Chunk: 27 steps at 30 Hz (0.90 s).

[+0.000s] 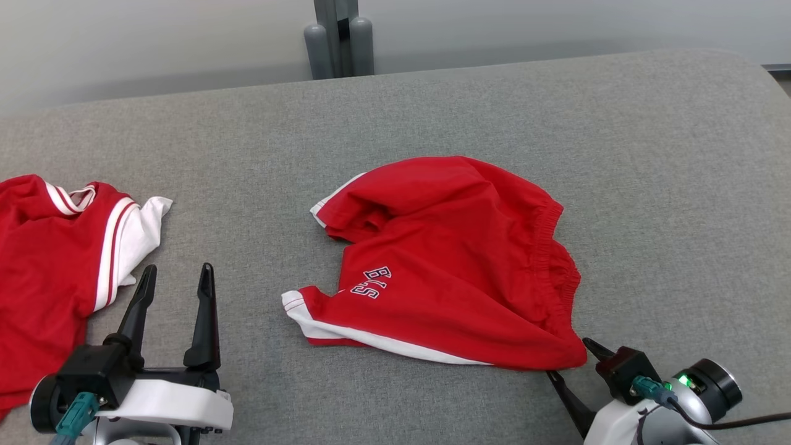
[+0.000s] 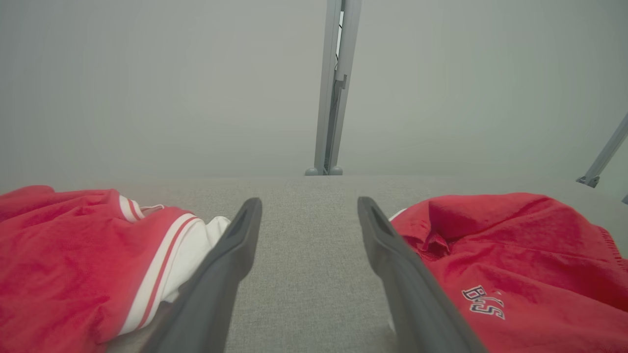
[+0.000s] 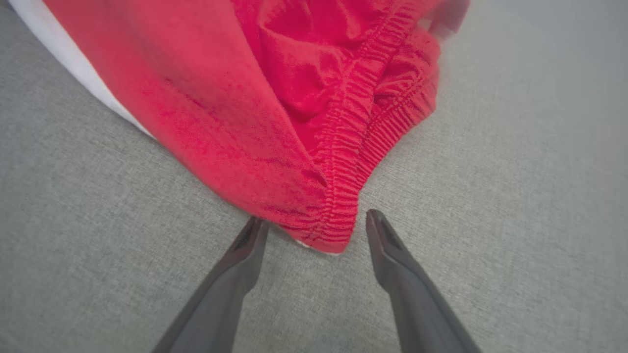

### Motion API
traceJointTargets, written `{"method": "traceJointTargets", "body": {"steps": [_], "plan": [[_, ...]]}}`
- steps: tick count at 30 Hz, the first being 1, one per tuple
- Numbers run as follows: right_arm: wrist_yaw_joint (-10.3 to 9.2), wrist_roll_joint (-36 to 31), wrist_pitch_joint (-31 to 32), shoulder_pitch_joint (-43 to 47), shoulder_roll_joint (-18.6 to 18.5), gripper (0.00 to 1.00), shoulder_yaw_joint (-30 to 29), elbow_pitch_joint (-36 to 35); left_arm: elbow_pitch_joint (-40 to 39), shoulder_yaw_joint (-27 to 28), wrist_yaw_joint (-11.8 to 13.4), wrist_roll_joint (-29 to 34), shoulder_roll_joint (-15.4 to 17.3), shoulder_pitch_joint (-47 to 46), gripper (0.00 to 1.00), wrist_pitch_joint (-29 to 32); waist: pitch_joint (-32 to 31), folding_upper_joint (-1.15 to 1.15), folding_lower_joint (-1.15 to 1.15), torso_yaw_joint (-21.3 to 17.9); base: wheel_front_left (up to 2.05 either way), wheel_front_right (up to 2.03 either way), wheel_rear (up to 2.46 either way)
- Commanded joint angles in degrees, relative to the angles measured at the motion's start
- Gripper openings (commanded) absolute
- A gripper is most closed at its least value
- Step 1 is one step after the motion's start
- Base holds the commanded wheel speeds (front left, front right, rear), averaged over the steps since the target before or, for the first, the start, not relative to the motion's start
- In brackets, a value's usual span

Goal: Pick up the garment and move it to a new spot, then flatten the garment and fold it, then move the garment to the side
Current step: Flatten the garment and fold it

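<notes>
Shorts: And there they are, red shorts (image 1: 451,266) in the middle of the grey surface. They are soft matte cloth, humped and creased, with one leg opening folded over at the far left.
Waistband: The gathered elastic waistband (image 3: 358,147) is ribbed and puckered. It runs down the right side of the shorts to their near right corner.
Trim: A white stripe (image 1: 383,340) edges the near hem, and white letters (image 1: 371,282) outlined in dark sit on the leg.
Surface: The padded top (image 1: 556,123) is grey woven fabric with a fine weave and a rounded far right corner.
Shirt: A red shirt (image 1: 55,266) with a white sleeve and red-and-white striped bands lies rumpled at the left edge, well apart from the shorts.
Post: A grey metal post (image 1: 338,37) stands beyond the far edge, against a pale wall.
Between the garments: The left fingers point along a strip of bare grey cloth, with the shirt on one side and the shorts on the other.
Left gripper: The left gripper (image 1: 178,269) is raised at the near left, its fingers aimed at the far edge. They are spread wide and hold nothing.
Right gripper: The right gripper (image 1: 568,358) is at the near right, angled in toward the shorts' near right corner. Its fingers are spread apart. In the right wrist view the waistband corner lies between the two tips, unpinched.
Wrist light: A green light (image 1: 683,379) glows on the right wrist.
</notes>
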Motion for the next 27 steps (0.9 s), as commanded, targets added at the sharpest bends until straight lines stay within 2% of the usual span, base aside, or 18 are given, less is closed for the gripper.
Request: {"method": "traceJointTargets", "body": {"steps": [1,2,3,9,14,19,23,27], "plan": [[-0.02,0.47,-0.54,-0.93,0.06,0.52,0.11,0.47,0.20,0.10,-0.17,0.46,0.02,-1.29,1.00,-0.23,0.23,0.00,0.00,0.14,0.00,0.00,0.00],[-0.02,0.68,-0.82,-1.42,0.14,0.37,0.31,0.80,0.30,0.11,-0.26,0.50,-0.07,-1.43,1.00,-0.24,0.35,0.00,0.00,0.19,0.00,0.00,0.00],[-0.02,1.27,-0.83,-1.72,0.33,0.01,0.41,1.14,0.45,0.09,-0.35,0.52,-0.14,-1.44,1.00,-0.25,0.47,0.00,0.00,0.18,0.00,0.00,0.00],[-0.02,5.43,2.60,-1.21,-0.38,0.00,1.11,-1.87,1.26,0.09,-0.67,0.29,-0.22,-1.33,1.00,-0.28,0.57,0.00,0.00,-0.68,0.00,0.00,0.00],[-0.02,10.56,10.48,0.12,-2.86,0.00,2.69,-9.82,1.47,0.50,-0.71,0.20,0.26,-1.24,1.00,-0.28,0.60,0.00,0.00,-2.24,0.00,0.00,0.00],[-0.03,16.53,17.67,1.31,-3.68,0.00,0.58,-17.45,1.61,0.46,-0.91,0.06,0.26,-1.82,1.00,-0.29,0.47,0.00,0.00,-2.97,0.00,0.00,0.00],[-0.02,17.35,19.09,-0.05,-3.17,0.00,-2.80,-19.64,2.00,-0.07,-1.40,-0.02,0.01,-2.48,1.00,-0.06,0.37,0.00,0.00,-2.61,0.00,0.00,0.00],[-0.02,18.61,18.39,-2.62,-1.45,0.00,-4.47,-17.82,2.42,-0.64,-1.78,-0.01,-0.20,-3.14,1.00,0.05,0.62,0.00,0.00,-1.83,0.00,0.00,0.00]]}}
